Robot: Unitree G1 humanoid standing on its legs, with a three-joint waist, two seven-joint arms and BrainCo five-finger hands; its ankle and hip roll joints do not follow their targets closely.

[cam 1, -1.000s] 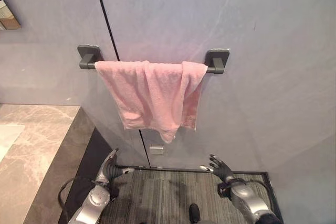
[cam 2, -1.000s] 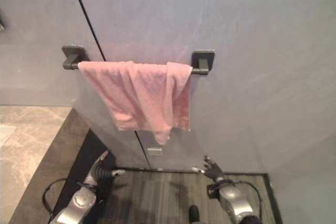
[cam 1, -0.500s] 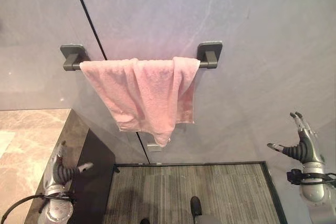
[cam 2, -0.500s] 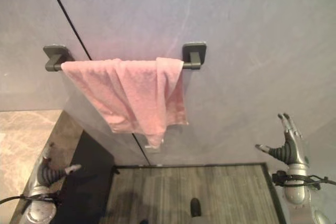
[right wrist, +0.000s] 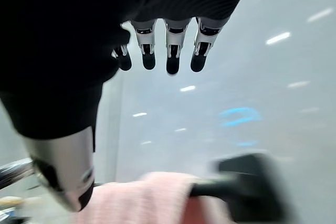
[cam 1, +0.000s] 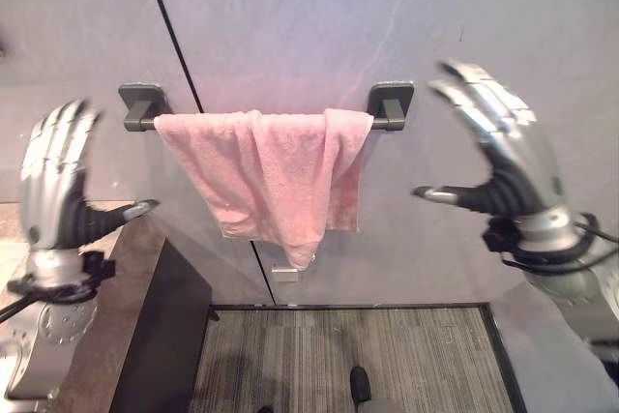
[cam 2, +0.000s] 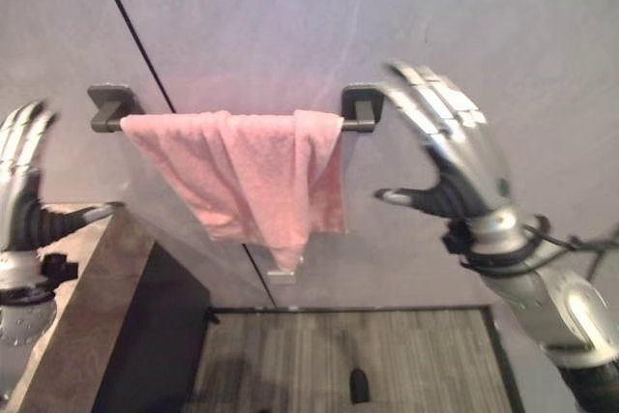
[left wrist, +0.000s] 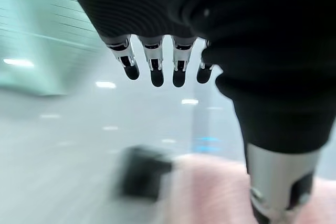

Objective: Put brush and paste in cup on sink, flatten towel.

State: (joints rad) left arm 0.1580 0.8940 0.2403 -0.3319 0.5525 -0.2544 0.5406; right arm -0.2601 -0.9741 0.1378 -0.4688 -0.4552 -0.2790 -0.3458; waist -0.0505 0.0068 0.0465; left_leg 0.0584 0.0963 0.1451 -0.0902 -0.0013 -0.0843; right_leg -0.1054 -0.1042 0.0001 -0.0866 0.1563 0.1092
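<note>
A pink towel (cam 1: 276, 176) hangs bunched and crooked over a dark wall rail (cam 1: 391, 123), its folds gathered toward the rail's right end. My left hand (cam 1: 53, 186) is raised to the left of the towel, open, fingers straight and thumb pointing toward it, holding nothing. Level with the rail's right bracket (cam 2: 360, 106), my right hand (cam 1: 498, 157) is up on the other side, open too, thumb stretched toward the towel. Both hands are apart from the cloth. The left wrist view shows the towel (left wrist: 210, 192) past my fingertips, and the right wrist view shows the towel (right wrist: 142, 200) and the bracket (right wrist: 247, 179).
A marble counter (cam 1: 92, 345) with a dark side panel (cam 1: 169, 336) stands at the lower left. A grey striped mat (cam 1: 338, 355) covers the floor below the towel. The wall behind is smooth grey panel with a dark vertical seam (cam 1: 172, 26).
Both hands have risen from low at the sides to rail height, flanking the towel. The towel hangs as before.
</note>
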